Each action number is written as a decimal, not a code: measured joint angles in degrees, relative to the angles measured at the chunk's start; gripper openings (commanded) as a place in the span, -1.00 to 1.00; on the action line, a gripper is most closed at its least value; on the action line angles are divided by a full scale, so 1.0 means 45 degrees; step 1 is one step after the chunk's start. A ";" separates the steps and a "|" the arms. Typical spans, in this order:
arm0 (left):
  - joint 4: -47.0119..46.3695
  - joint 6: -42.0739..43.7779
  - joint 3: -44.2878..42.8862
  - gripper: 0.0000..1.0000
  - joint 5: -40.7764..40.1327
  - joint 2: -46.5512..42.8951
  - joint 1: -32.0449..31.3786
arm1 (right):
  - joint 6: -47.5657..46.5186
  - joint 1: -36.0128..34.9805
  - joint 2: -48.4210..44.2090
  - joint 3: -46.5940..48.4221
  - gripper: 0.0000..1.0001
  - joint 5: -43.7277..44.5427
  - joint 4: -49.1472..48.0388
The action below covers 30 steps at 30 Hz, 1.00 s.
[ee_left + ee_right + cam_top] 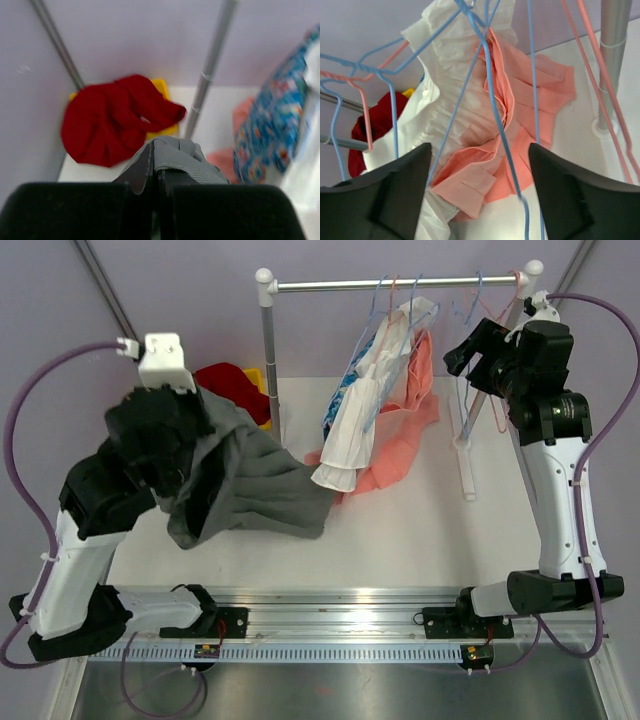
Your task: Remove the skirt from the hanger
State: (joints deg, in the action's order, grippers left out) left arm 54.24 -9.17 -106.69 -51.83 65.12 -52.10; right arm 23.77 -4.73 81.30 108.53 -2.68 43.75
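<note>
My left tool [156, 172] is clamped on a fold of the grey skirt [250, 485]. It holds the soft, heavy cloth up, so the rest drapes onto the white worktop [430, 540], apparently off any hanger. My right tool [480, 195] gapes empty beside thin wire hangers [496, 110].

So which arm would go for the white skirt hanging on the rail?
Right, I'd guess. The right gripper is open and empty up by the rail, facing the white skirt; the left gripper is shut on the grey skirt.
</note>
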 measured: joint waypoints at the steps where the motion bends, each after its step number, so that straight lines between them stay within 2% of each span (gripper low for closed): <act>1: -0.0214 0.0525 -0.0758 -1.00 0.0457 0.0413 0.0981 | 0.0010 0.0000 -0.0243 -0.0369 0.82 0.0068 -0.0087; 6: -0.1316 0.1923 -0.4352 -1.00 0.2997 0.3060 0.5965 | 0.0019 0.0000 -0.1481 -0.2205 0.88 0.0160 -0.0573; 11: -0.2205 0.1394 -0.6402 -1.00 0.4925 0.5945 0.9772 | 0.0199 0.0000 -0.3283 -0.4833 0.88 0.0000 -0.1239; 16: -0.3555 0.0544 -0.7592 -1.00 0.6256 0.8825 1.1992 | 0.0355 0.0005 -0.4707 -0.6955 0.89 -0.0758 -0.1982; 19: -0.4522 0.0087 -0.7334 -1.00 0.6640 1.0025 1.2619 | 0.0350 0.0005 -0.5285 -0.7796 0.90 -0.1044 -0.2492; 22: -0.4949 -0.0160 -0.7189 -0.90 0.6732 1.1089 1.2764 | 0.0321 0.0000 -0.5634 -0.8063 0.90 -0.1355 -0.2861; 24: -0.5139 -0.0321 -0.7189 -0.64 0.6819 1.1919 1.2740 | 0.0287 0.0000 -0.5814 -0.8063 0.90 -0.1613 -0.3211; 25: -0.5236 -0.0432 -0.7072 -0.40 0.6873 1.2303 1.2726 | 0.0282 0.0000 -0.5935 -0.8048 0.90 -0.1763 -0.3410; 26: -0.5328 -0.0559 -0.6751 -0.10 0.6960 1.2580 1.2730 | 0.0282 0.0005 -0.6047 -0.8019 0.90 -0.1977 -0.3599; 27: -0.5299 -0.0709 -0.6343 0.60 0.7096 1.2808 1.2726 | 0.0287 0.0000 -0.6154 -0.7975 0.90 -0.2200 -0.3803; 28: -0.5217 -0.0772 -0.6013 0.85 0.7237 1.2968 1.2730 | 0.0287 0.0000 -0.6251 -0.7893 0.90 -0.2438 -0.3983; 29: -0.5071 -0.1044 -0.5591 0.98 0.7393 1.3153 1.2750 | 0.0287 0.0000 -0.6305 -0.7747 0.90 -0.2681 -0.4119; 30: -0.4896 -0.1282 -0.5178 0.98 0.7499 1.3274 1.2789 | 0.0287 0.0000 -0.6348 -0.7543 0.91 -0.2890 -0.4299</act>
State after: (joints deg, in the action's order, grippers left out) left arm 32.21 -14.94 -129.99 -18.09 124.86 5.45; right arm 25.06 -4.73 52.73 74.59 -15.68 24.40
